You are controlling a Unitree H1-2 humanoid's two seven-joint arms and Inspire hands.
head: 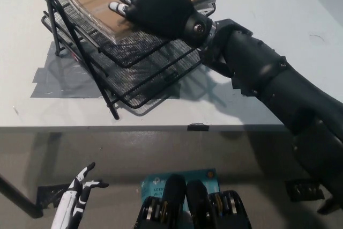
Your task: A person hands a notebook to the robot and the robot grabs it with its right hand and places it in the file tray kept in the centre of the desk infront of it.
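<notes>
A brown spiral-bound notebook (pixel 101 2) lies tilted on the middle tier of the black mesh file tray (pixel 134 63) at the upper left. My black right hand (pixel 155 6) rests on top of the notebook, fingers curled over its cover and gripping it. The arm reaches in from the lower right across the white desk (pixel 252 4). Part of the notebook is hidden under the hand. My white left hand (pixel 77 199) hangs low at the bottom left, below the desk edge, fingers apart and holding nothing.
Grey tape patches (pixel 59 79) lie on the desk under the tray. The desk's front edge (pixel 161 128) runs across the middle of the picture. A blue-labelled item (pixel 177 178) lies on the floor below.
</notes>
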